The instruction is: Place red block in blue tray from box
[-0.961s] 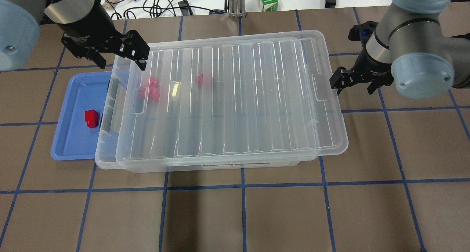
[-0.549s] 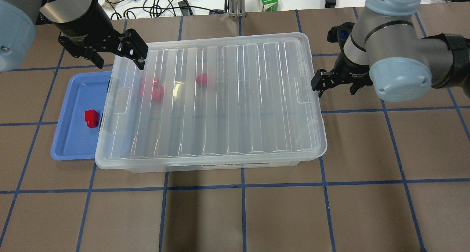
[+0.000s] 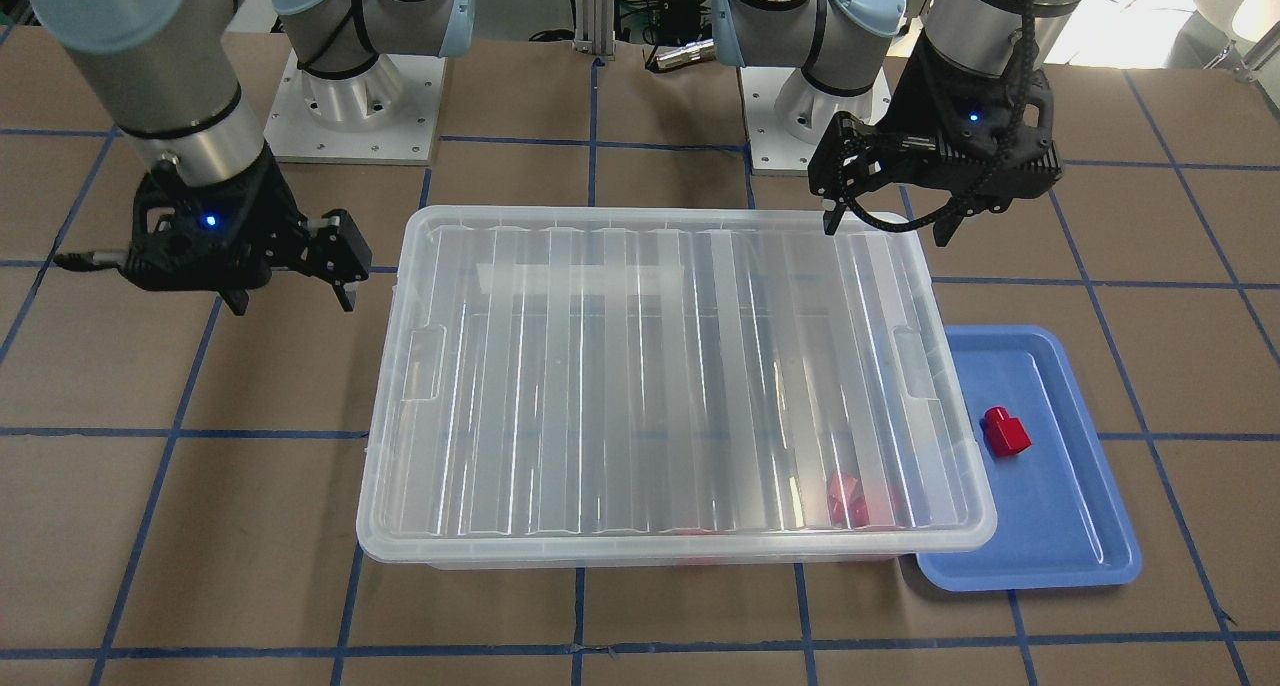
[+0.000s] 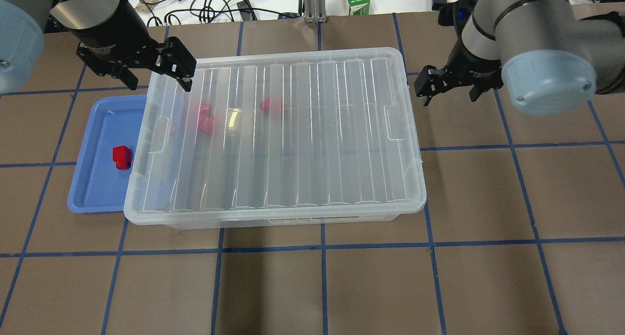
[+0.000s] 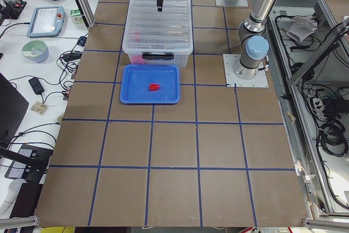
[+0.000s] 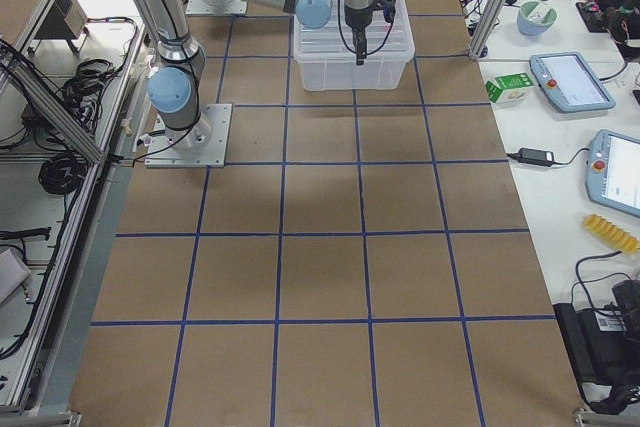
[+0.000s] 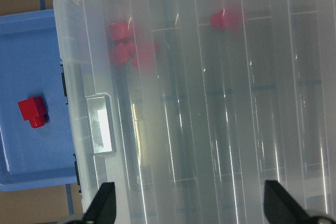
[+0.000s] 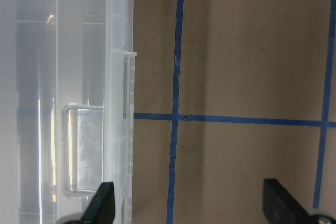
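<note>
1. One broad brown surface (image 4: 342,286), gridded with blue tape (image 4: 376,244), carries everything. Clock directions here follow the overhead view, with 6 o'clock on the robot's side.
2. Nearest stands the box (image 4: 273,217), a large clear bin with its ribbed lid (image 4: 302,130) lying over it.
3. At the box's 9 o'clock end lies the blue tray (image 4: 95,198), shallow and light blue with rounded corners. From above, the box's rim overlaps the tray's 3 o'clock edge.
4. The red block (image 4: 121,157) lies in the tray toward its 3 o'clock side, just beside the box. It is glossy red with a squarish body, and its narrower stub points to 6 o'clock.
5. Blurred through the lid, a cluster of red pieces (image 4: 204,120) sits toward the box's 10 o'clock corner. A single red piece (image 4: 271,105) lies nearer 12 o'clock.
6. The left claw (image 4: 157,80) hovers over the box's 10 o'clock corner, fingers spread wide and holding nothing.
7. The right claw (image 4: 449,93) hangs off the box's 2 o'clock side, just beside its end, fingers spread wide and empty.
</note>
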Robot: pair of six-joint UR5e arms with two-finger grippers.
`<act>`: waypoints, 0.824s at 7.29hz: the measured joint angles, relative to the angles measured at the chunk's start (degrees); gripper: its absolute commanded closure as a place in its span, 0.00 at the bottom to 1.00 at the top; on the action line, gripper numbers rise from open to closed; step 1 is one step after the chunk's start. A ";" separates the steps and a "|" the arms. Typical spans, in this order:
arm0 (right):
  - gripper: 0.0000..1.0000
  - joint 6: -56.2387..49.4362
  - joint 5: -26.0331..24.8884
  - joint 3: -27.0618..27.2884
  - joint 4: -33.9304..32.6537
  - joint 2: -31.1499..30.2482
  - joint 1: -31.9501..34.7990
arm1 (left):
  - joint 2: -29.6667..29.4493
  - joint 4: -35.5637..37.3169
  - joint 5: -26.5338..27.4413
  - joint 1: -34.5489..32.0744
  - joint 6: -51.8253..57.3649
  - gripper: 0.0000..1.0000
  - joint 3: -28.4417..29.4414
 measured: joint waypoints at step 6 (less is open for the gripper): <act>0.00 11.69 0.22 -3.17 7.57 -3.74 7.04 | -0.04 -0.01 -0.05 0.01 -0.03 0.00 -0.17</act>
